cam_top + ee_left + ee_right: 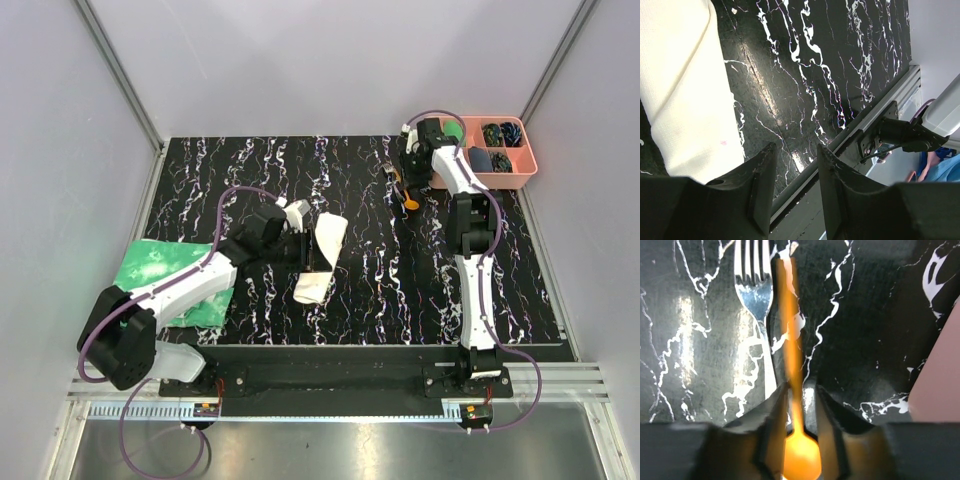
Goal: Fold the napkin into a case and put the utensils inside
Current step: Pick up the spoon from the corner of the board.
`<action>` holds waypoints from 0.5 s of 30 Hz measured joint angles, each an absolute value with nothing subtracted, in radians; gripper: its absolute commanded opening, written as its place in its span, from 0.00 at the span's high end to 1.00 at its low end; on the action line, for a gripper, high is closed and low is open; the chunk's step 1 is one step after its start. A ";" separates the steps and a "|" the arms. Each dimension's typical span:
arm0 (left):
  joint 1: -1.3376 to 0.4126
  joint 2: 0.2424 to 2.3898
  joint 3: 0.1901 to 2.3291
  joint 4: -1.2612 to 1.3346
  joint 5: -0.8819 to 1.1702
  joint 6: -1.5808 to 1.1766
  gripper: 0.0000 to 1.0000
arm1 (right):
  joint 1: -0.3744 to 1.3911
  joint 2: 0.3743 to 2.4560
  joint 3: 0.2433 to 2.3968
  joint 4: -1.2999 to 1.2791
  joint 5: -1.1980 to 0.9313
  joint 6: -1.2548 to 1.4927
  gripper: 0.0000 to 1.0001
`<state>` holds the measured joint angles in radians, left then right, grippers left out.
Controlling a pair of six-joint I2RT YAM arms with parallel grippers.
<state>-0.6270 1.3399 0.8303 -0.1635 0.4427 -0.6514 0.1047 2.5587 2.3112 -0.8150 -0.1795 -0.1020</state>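
Top external: pink tray (530, 162) holds dark items (501, 133), spoon (411, 204) outside

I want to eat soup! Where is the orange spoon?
In the right wrist view, the orange spoon is between the right gripper's open fingers, right of the fork and near the pink tray.

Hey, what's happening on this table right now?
Two robot arms are working on packing cutlery into a cloth. The right tool is closing around the orange spoon at the far side, near the pink tray, and the fork lies on the table beside it. The cream napkin lies mid-table, folded into a long strip. The left tool hangs open and empty next to it.
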 measured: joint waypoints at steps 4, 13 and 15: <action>-0.627 1.336 0.834 -0.167 0.445 -0.651 0.60 | 0.105 2.579 2.347 -0.835 -0.174 -0.097 0.94; -0.627 1.320 0.895 -0.197 0.437 -0.627 0.48 | 0.105 2.572 2.453 -0.886 -0.139 0.063 1.00; -0.627 1.312 0.916 -0.198 0.433 -0.620 0.45 | 0.105 2.533 2.444 -0.887 -0.141 0.131 1.00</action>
